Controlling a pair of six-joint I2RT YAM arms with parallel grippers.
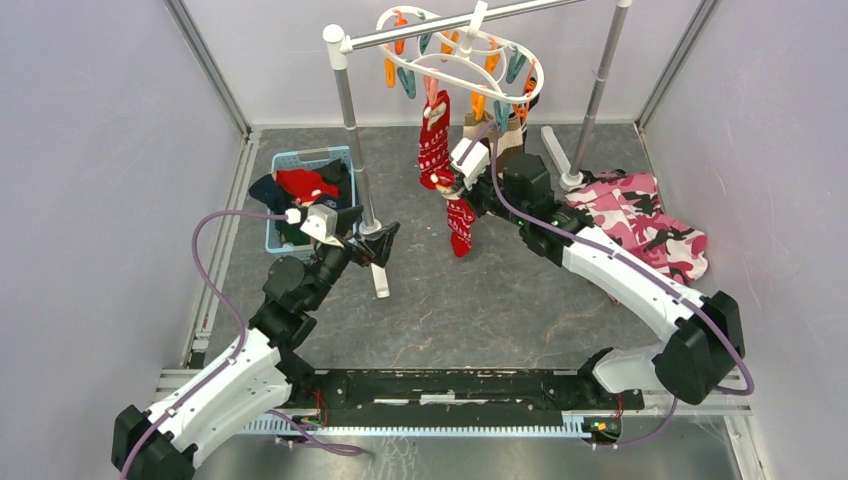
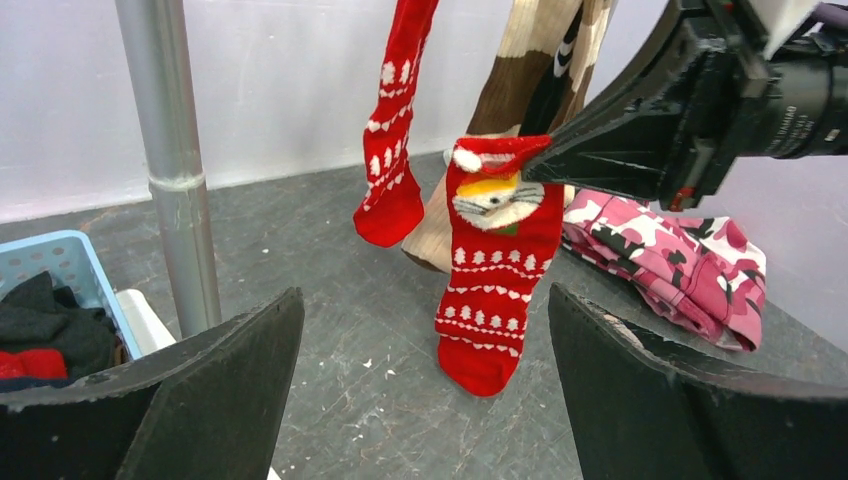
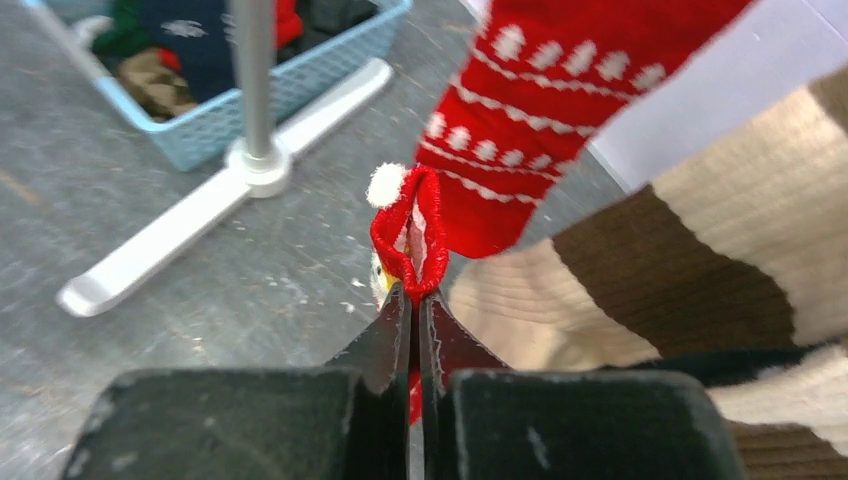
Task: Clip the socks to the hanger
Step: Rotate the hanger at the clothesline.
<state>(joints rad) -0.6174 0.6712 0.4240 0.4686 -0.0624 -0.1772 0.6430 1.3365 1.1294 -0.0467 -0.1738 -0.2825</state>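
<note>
Toward the far edge of the table, beneath the hanger [image 1: 447,60], my right gripper [image 1: 452,190] is pinched fully closed on the cuff of a red patterned sock [image 1: 461,222], which hangs toe-down over the table top. Beside it, another red sock [image 1: 434,145] and a beige-and-brown striped sock [image 1: 505,125] hang from the clothespins. My left gripper [image 1: 378,245] stands spread wide and holds nothing, near the foot of the rack pole [image 1: 352,130], its wrist camera facing the held sock. More socks lie in the blue basket [image 1: 283,165] toward the table's left edge. I judge the step in hand to be presenting this sock to a peg. The next move would call for raising the cuff to a free clothespin on the ring. My left jaws would likely have to press that pin open while the right feeds the cuff in without slackening.
</note>
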